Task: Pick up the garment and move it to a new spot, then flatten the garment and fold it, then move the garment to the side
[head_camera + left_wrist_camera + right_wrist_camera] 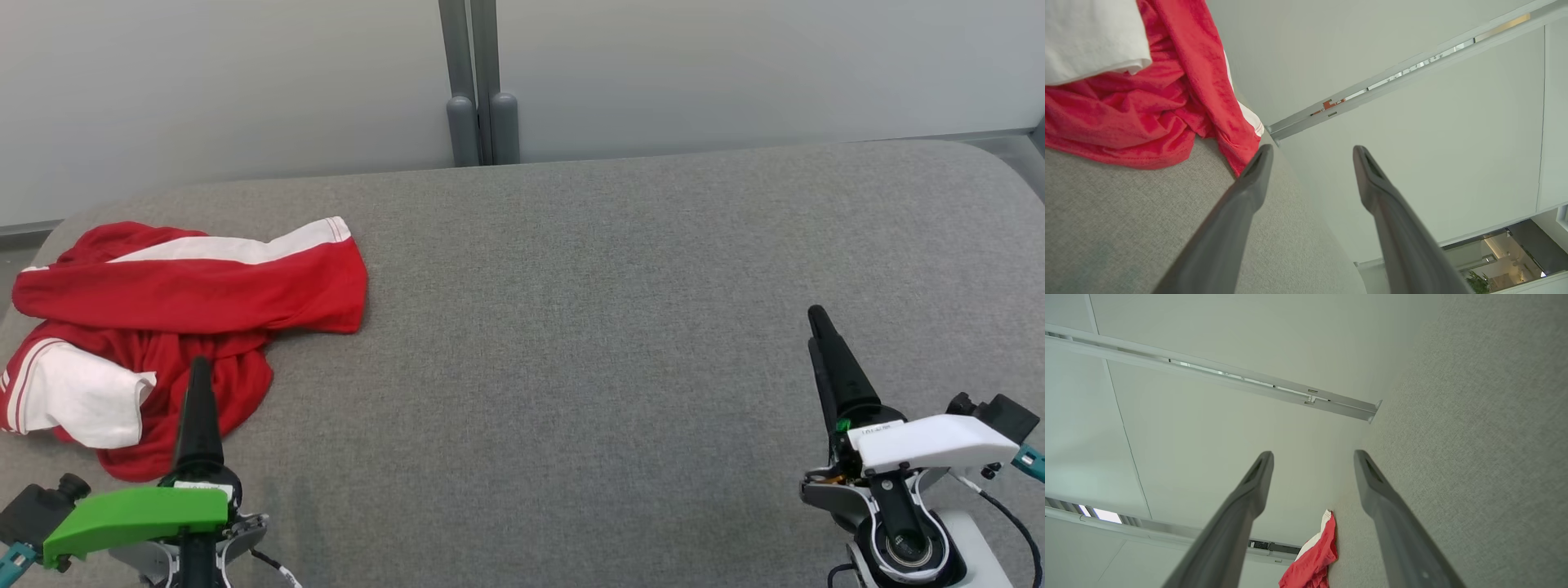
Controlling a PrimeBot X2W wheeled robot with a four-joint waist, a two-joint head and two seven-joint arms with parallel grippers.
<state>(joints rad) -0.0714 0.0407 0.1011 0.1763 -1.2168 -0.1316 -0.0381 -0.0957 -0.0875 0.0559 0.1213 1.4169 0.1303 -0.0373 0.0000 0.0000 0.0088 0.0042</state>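
The crumpled red-and-white garment [188, 294] lies at the counter's [612, 327] left end, its left edge cut off by the frame. The left gripper [1310, 155] and right gripper [1312, 457] both gape wide and hold nothing. The small label [878, 427] on the right gripper is unreadable.

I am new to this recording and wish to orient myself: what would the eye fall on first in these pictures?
The crumpled red and white garment stands out first, at the left end of the grey padded surface. Then the two open, empty pincers: the left pincer close by the garment, the right pincer far off at the right.
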